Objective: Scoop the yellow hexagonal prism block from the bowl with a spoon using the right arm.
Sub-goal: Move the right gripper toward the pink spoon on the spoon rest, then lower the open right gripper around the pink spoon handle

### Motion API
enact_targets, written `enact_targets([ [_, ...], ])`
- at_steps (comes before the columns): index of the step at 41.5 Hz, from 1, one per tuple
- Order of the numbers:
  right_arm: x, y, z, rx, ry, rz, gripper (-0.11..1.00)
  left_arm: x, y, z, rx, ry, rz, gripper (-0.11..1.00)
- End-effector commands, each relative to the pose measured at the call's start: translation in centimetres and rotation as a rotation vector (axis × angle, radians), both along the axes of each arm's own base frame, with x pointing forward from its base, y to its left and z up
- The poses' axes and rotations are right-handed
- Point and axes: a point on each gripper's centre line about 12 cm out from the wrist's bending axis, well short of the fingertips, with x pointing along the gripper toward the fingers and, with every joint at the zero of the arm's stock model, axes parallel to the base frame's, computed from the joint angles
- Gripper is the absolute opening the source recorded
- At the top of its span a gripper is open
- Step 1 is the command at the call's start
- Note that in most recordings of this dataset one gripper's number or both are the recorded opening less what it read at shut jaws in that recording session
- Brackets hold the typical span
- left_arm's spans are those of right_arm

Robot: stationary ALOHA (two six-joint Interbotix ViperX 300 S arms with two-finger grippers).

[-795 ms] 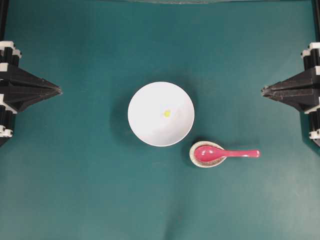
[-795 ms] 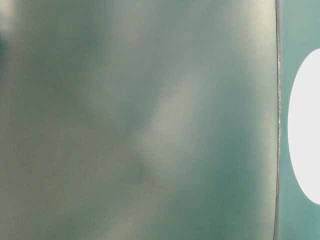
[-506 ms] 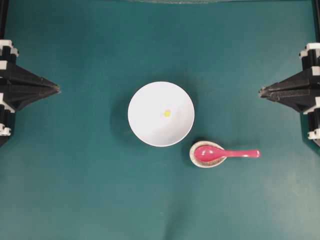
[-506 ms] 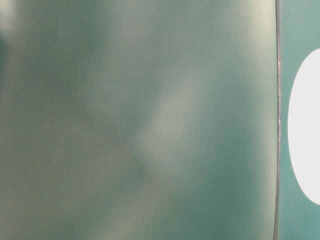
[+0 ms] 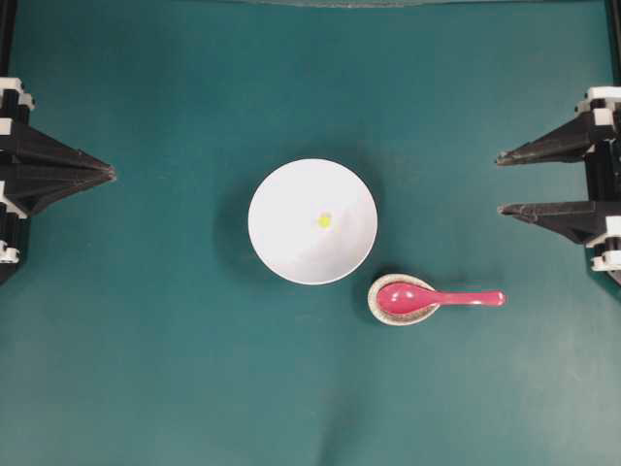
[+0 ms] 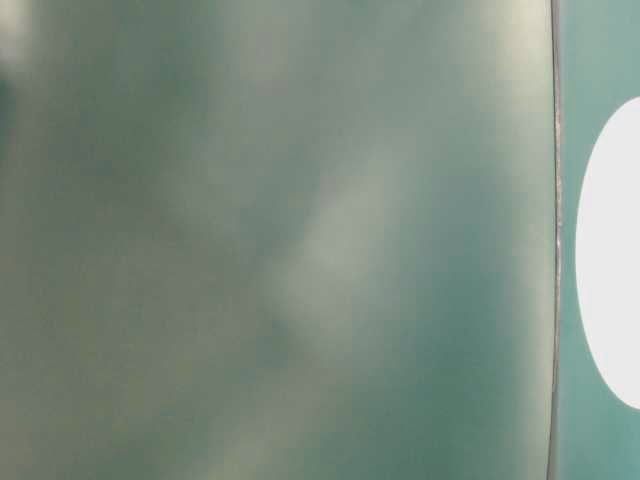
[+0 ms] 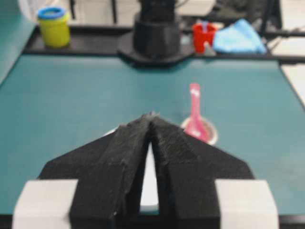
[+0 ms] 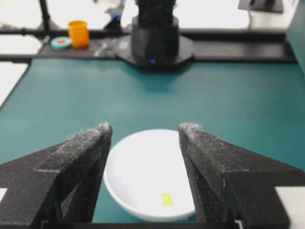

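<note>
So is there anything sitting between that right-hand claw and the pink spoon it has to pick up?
Nothing visible. The right gripper has its fingers apart at the mat's right edge, and only bare green mat separates it from the spoon, whose handle points toward that side. The spoon's scoop lies in a small speckled rest, beside the white bowl.

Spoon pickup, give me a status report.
Right gripper open, empty, at table edge. Left gripper shut. Spoon on its rest, block in bowl. Path clear.
</note>
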Motion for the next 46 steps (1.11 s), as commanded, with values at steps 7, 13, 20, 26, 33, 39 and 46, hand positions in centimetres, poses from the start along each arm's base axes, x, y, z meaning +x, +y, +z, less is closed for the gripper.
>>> enact_targets([
  [7, 0.9, -0.2, -0.3, 0.067, 0.013, -0.018, 0.61, 0.2, 0.0, 1.1, 0.004, -0.028, -0.001, 0.06],
  [13, 1.8, -0.3, -2.4, 0.106, 0.056, -0.031, 0.61, 0.3, 0.0, 0.9, 0.002, -0.02, 0.0, 0.06],
  [20, 2.9, 0.5, -5.1, 0.136, 0.071, -0.018, 0.61, 0.3, 0.0, 0.9, 0.003, -0.018, 0.001, 0.06],
  [26, 3.5, 1.5, -7.0, 0.153, 0.077, -0.002, 0.61, 0.4, 0.0, 0.9, 0.003, -0.017, 0.001, 0.06],
  [33, 3.7, 3.1, -9.0, 0.176, 0.094, 0.029, 0.61, 0.4, 0.0, 0.9, 0.003, -0.017, -0.001, 0.06],
  [39, 3.4, 4.5, -10.6, 0.192, 0.111, 0.054, 0.61, 0.4, 0.0, 0.8, 0.003, -0.017, -0.001, 0.06],
  [46, 2.6, 5.9, -12.5, 0.207, 0.124, 0.066, 0.61, 0.4, 0.0, 0.7, 0.002, -0.014, 0.001, 0.06],
])
